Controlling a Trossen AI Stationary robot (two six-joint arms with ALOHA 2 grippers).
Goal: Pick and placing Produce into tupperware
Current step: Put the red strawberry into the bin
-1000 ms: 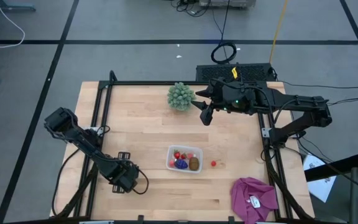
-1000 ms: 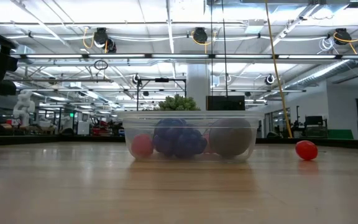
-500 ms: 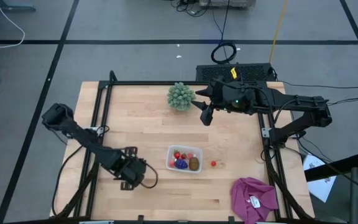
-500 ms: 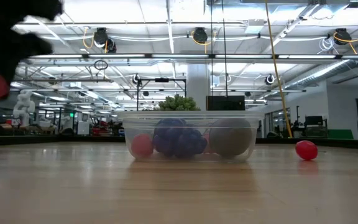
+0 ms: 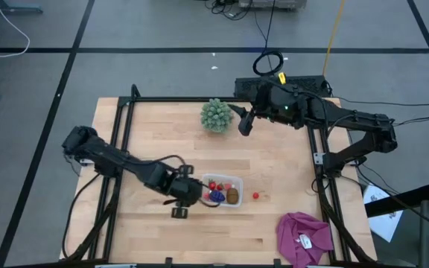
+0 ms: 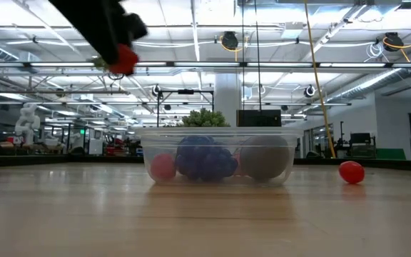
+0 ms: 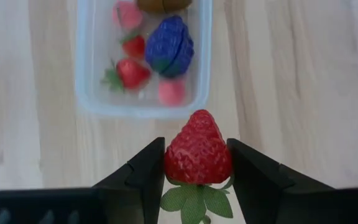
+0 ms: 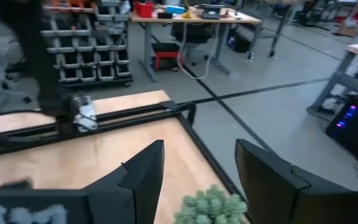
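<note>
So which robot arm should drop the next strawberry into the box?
The left. Its gripper already holds a strawberry right beside the clear tupperware. The right gripper is empty and open, far off by the green spiky ball.

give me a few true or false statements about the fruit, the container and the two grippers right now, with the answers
1. The left gripper is shut on a strawberry. True.
2. The tupperware is empty. False: it already holds a grape cluster, a kiwi and some small red pieces.
3. One red piece lies on the table outside the tupperware. True.
4. The right gripper is holding the green spiky ball. False: its fingers are open and empty, beside the ball at the far side of the table.
5. The held strawberry is resting on the table. False: the low view shows it raised well above the tabletop.
</note>
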